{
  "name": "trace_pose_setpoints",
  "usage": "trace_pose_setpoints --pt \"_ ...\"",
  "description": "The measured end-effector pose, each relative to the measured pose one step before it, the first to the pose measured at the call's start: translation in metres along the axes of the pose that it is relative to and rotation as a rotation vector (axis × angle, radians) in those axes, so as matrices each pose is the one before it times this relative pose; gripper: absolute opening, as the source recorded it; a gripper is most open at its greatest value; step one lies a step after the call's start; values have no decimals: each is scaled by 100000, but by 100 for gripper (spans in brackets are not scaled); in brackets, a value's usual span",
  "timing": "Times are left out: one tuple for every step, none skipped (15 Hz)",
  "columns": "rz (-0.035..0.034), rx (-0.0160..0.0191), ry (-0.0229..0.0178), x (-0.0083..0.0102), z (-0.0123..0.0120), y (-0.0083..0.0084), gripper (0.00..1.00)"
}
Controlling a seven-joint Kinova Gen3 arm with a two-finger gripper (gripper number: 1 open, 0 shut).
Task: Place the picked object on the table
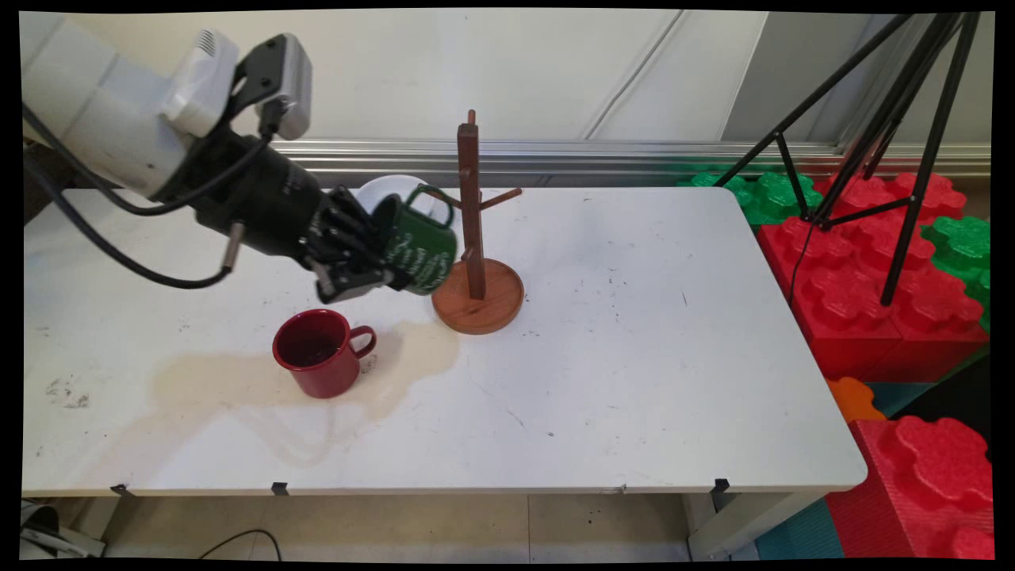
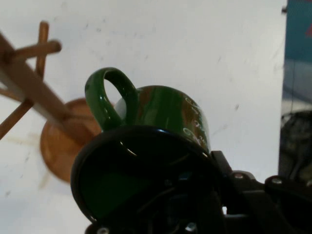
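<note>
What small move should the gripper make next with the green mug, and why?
Probably slide the green mug slightly toward the wooden stand, aiming its handle at the left peg. The gripper holds it tilted, with the handle just beside that peg but not yet over it.

The mug tree (image 1: 476, 270) stands mid-table (image 1: 634, 357) — the held mug (image 1: 420, 246) just left of its post, another mug (image 1: 319, 352) further left and nearer, a plate (image 1: 388, 192) behind-left.

My hand (image 1: 373, 254), carrying a dark green enamel mug (image 1: 420, 242), has the brown wooden peg tree (image 1: 474, 230) just to its right and a red enamel mug (image 1: 319, 353) below on the near side. The white table (image 1: 674, 333) lies open rightward.
</note>
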Motion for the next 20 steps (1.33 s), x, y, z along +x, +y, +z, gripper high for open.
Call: trace_pose_setpoints --pt "2216 1163 -3411 -131 -616 -295 0" --pt "1289 897 -1987 -107 -388 -245 0" --pt "1007 802 -1532 -90 -292 -253 0" --pt "1478 1205 -2231 -145 -397 -414 0" --pt "945 786 -1498 -107 -223 -329 0" --pt "1425 1178 -2225 -170 -293 -506 0" --pt "901 769 -1447 -122 -129 -362 0" --pt "1412 1178 -2169 -175 -162 -553 0" --pt "873 729 -1344 -106 -30 -373 0" --pt "1254 1106 -1958 -163 -15 -553 0" --pt "1245 1192 -2263 -170 123 -659 0" --pt "879 1118 -2260 -213 209 -632 0" --pt "623 868 -1938 -176 221 -507 0" --pt "523 899 -2298 -234 313 -584 0" --pt "350 704 -2196 -262 378 -564 0" --pt "266 497 -1742 -187 371 -468 0" --pt "151 279 -1092 -92 300 -325 0" --pt "117 299 -1592 -149 472 -447 0" --pt "-7 68 -1022 -110 354 -258 0" --pt "33 72 -1407 -109 558 -377 0"
